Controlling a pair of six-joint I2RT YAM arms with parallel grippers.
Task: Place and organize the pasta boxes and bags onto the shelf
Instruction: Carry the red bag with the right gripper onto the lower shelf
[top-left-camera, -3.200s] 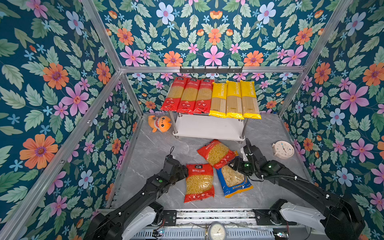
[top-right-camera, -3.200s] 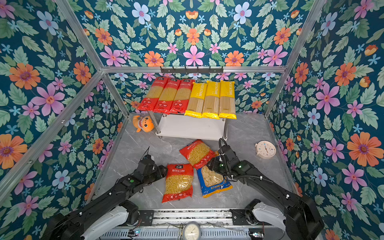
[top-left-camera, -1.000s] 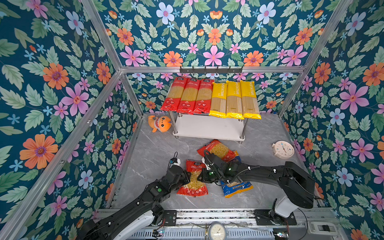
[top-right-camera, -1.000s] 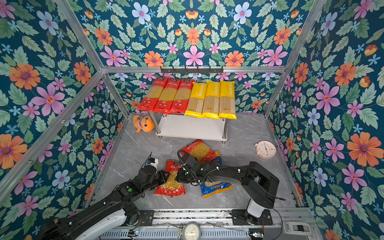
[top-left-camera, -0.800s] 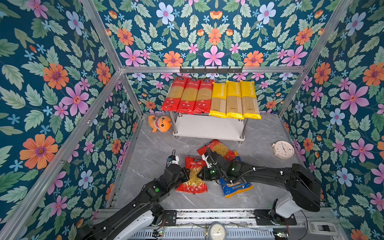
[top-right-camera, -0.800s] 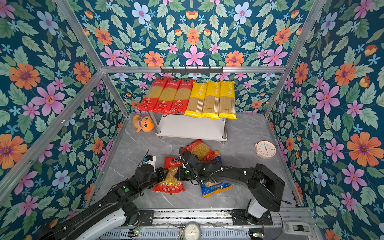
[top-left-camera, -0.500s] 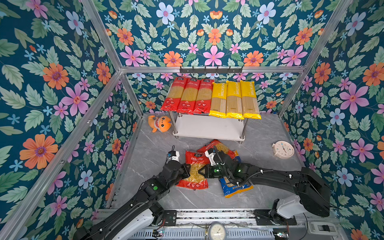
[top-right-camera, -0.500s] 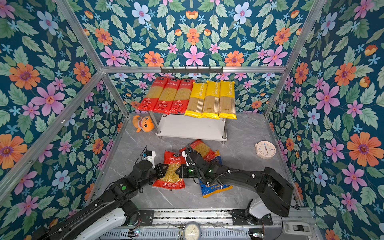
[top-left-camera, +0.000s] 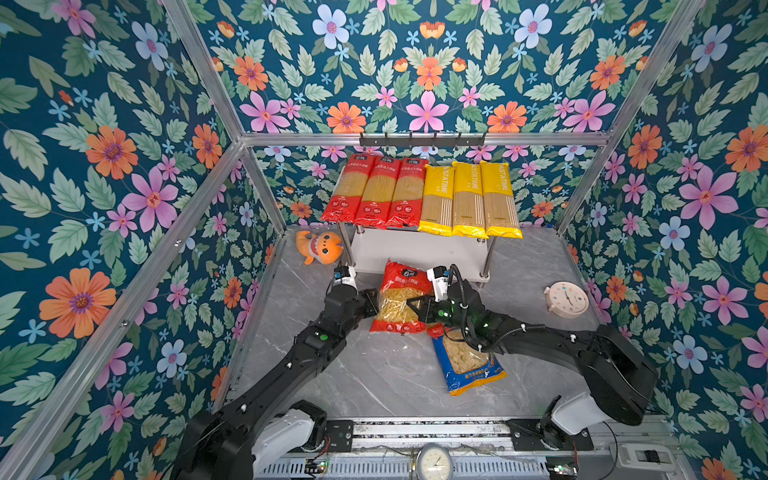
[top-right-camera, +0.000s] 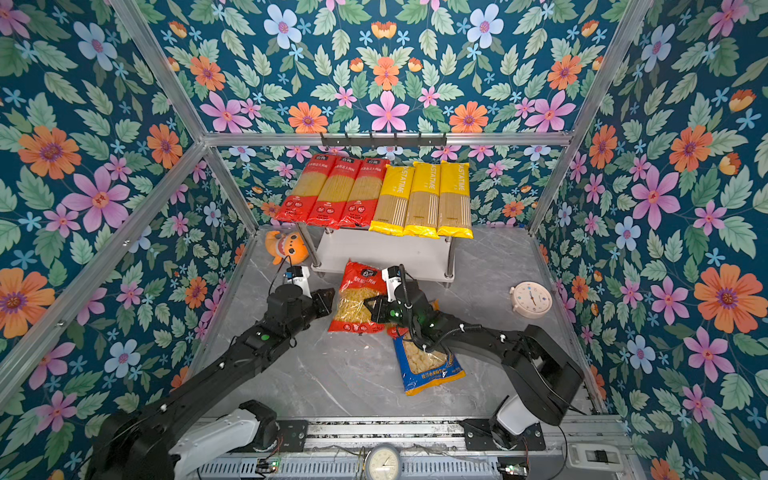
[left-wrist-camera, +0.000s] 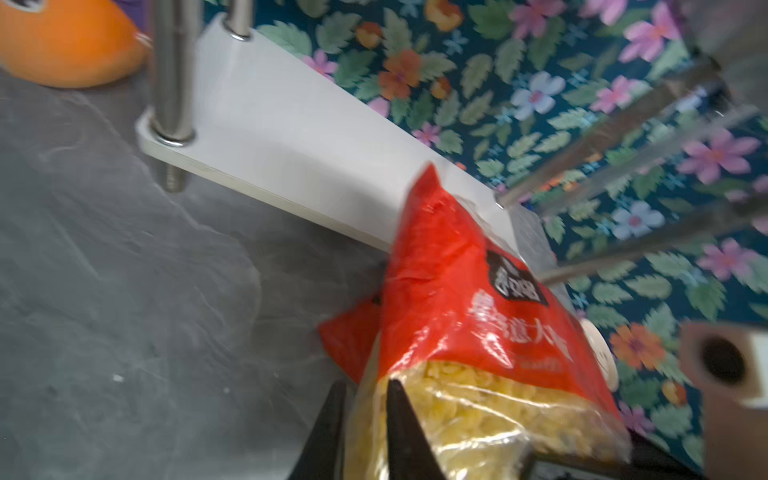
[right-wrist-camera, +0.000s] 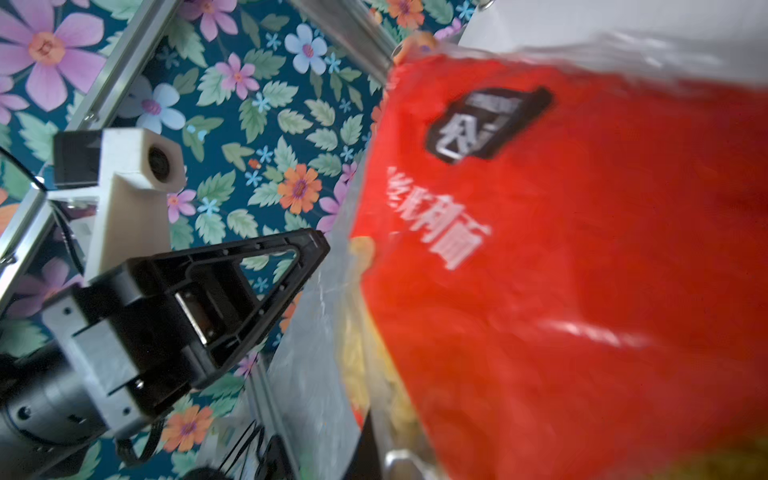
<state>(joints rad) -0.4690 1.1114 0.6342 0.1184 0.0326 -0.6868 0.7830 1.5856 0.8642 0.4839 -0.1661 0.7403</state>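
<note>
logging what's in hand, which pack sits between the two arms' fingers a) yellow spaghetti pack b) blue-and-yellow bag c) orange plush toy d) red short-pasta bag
d: the red short-pasta bag has one edge between the left fingers and the right fingers at its other edge, in front of the shelf; the blue-and-yellow bag lies on the table.

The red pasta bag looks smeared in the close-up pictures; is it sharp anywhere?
Left wrist view: the red bag is smeared, its print barely readable; the shelf board is soft too. Right wrist view: the bag is blurrier still, though the left hand looks crisp. Both top views: the bag is sharp and evenly lit.
</note>
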